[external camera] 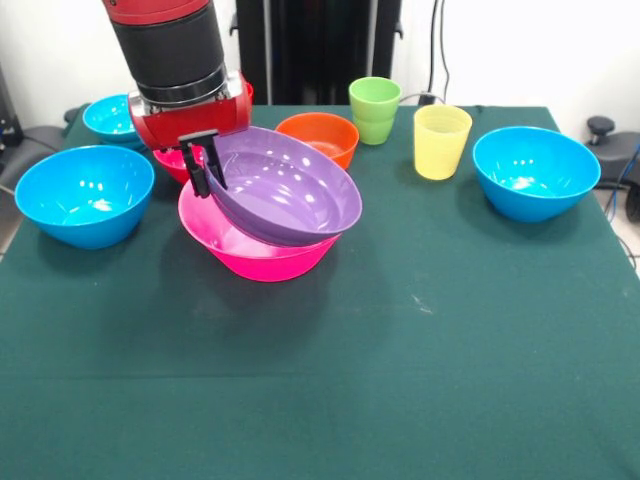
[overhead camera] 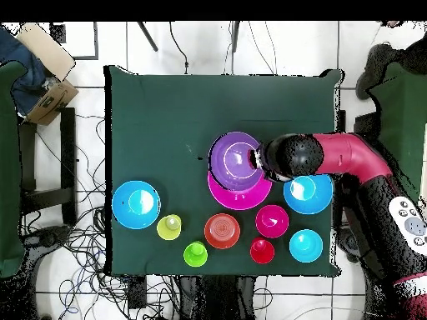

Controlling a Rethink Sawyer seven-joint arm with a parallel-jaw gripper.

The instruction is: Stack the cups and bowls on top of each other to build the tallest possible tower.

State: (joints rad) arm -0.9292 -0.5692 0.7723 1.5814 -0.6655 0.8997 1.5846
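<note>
My gripper is shut on the left rim of the wide purple bowl, one finger inside and one outside. The purple bowl is tilted and hangs above the large pink bowl; from overhead it covers the far part of the pink bowl. One blue bowl stands left and another right. The orange bowl, green cup and yellow cup stand behind. The cyan bowl is at the back left. The magenta-red bowl and red cup show overhead.
My arm reaches in over the blue bowl beside the base. The dark green cloth covers the table, and its whole front half is bare. Cables and chairs lie on the floor around the table.
</note>
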